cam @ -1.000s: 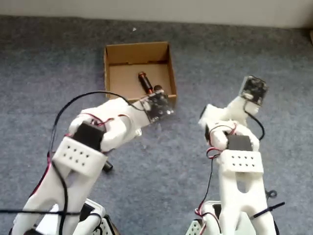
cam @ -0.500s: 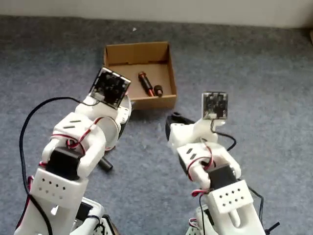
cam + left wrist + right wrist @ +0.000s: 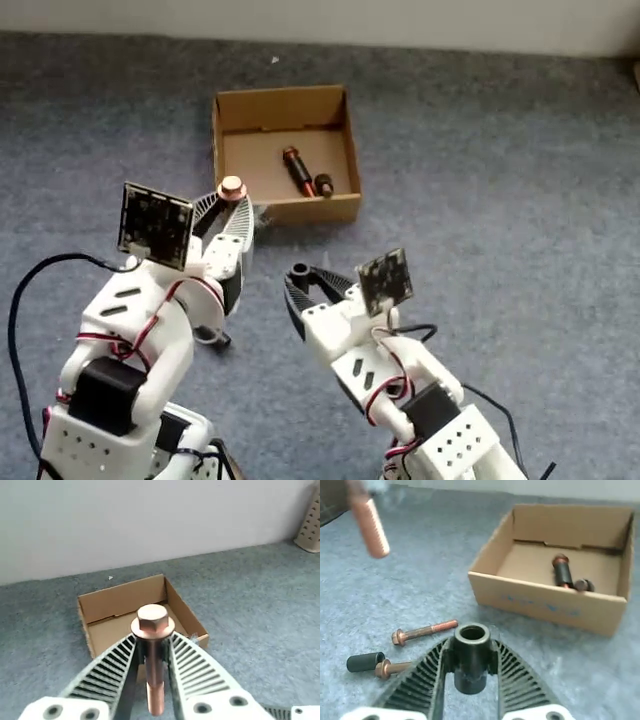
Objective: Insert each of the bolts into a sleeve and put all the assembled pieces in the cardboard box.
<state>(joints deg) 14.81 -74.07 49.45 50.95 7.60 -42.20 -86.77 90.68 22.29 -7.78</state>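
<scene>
Grey, felt-like carpet covers the surface (image 3: 520, 170), with a pale wall (image 3: 150, 515) behind it. The open, square cardboard box (image 3: 350, 140) sits upper centre in the high view, two assembled pieces (image 3: 297, 170) on its floor. The left hand (image 3: 152, 639), with ribbed fingers, pinches a copper hex-head bolt (image 3: 153, 622) upright, just in front of the box. The right hand (image 3: 470, 647) clamps a black cylindrical sleeve (image 3: 470, 667), bore up, lower centre in the high view. Lower left in the right wrist view, a loose bolt (image 3: 422, 631) lies on the carpet near another bolt (image 3: 390, 668) that touches a second sleeve (image 3: 365, 661).
</scene>
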